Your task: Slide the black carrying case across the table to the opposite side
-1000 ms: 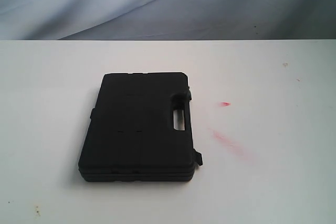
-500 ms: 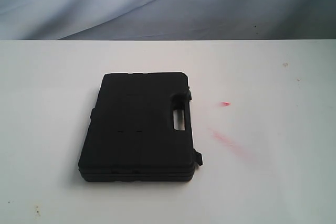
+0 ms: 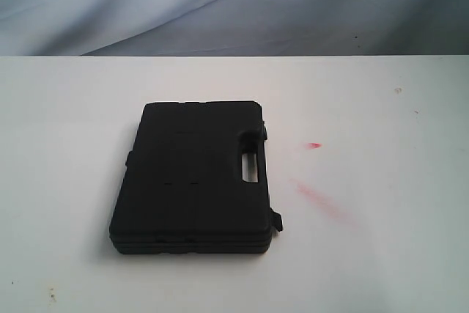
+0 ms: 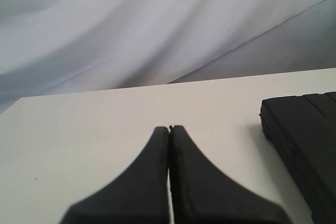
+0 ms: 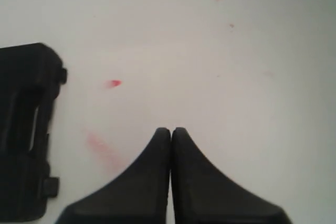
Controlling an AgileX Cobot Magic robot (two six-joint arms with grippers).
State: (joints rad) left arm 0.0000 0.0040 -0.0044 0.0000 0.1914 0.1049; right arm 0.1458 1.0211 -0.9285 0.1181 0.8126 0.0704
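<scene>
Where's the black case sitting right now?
In the exterior view the black carrying case lies flat on the table, just left of centre, its handle side toward the red smears on its right.

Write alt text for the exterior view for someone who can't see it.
A closed black carrying case lies flat on a white table, its handle cutout toward the right. Red smears mark the table beside it; grey cloth hangs behind.

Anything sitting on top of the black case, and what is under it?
Nothing sits on the black carrying case; its lid is bare. It lies flat on the white table. The tabletop beneath it is covered, so marks there cannot be seen.
</scene>
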